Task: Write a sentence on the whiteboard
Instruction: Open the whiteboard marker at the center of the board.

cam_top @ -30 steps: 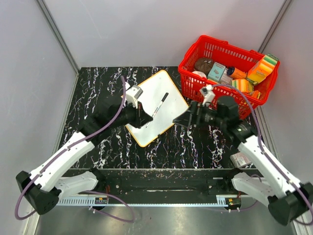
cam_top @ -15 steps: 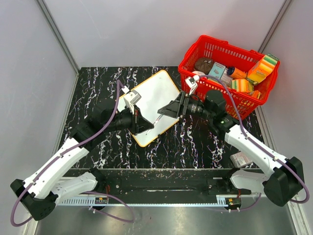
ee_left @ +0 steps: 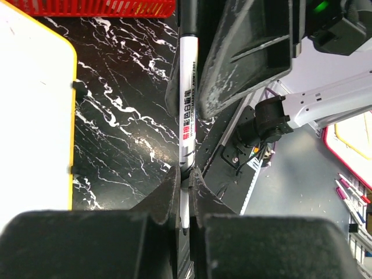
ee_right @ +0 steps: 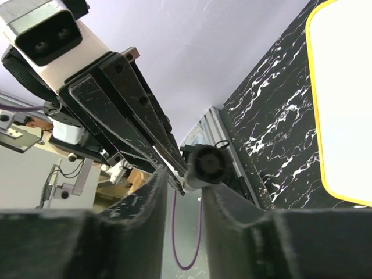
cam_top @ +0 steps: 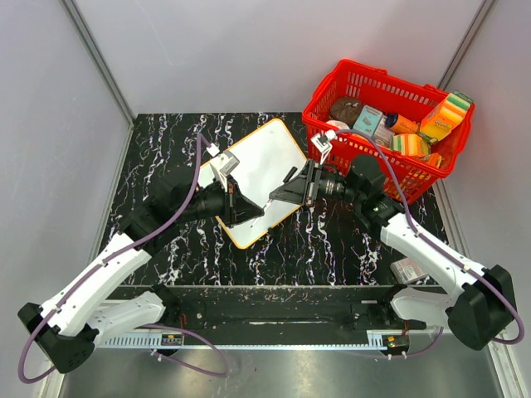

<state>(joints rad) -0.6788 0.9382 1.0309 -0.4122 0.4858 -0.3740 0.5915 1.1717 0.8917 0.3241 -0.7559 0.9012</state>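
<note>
Writing has not been started: the whiteboard (cam_top: 267,153) lies flat and blank on the table (cam_top: 166,149), just left of the basket (cam_top: 390,79). The marker (ee_left: 187,116) is clamped by its tail in the left gripper (ee_left: 185,174). Its cap (ee_right: 206,163) is narrowly flanked by the right gripper (ee_right: 189,181); whether it is gripped cannot be told. Uncapping and the whole sentence are judged to remain.

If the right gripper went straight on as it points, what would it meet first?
The right gripper would meet the marker, its dark end between the fingers, then probably the left gripper holding it.
</note>
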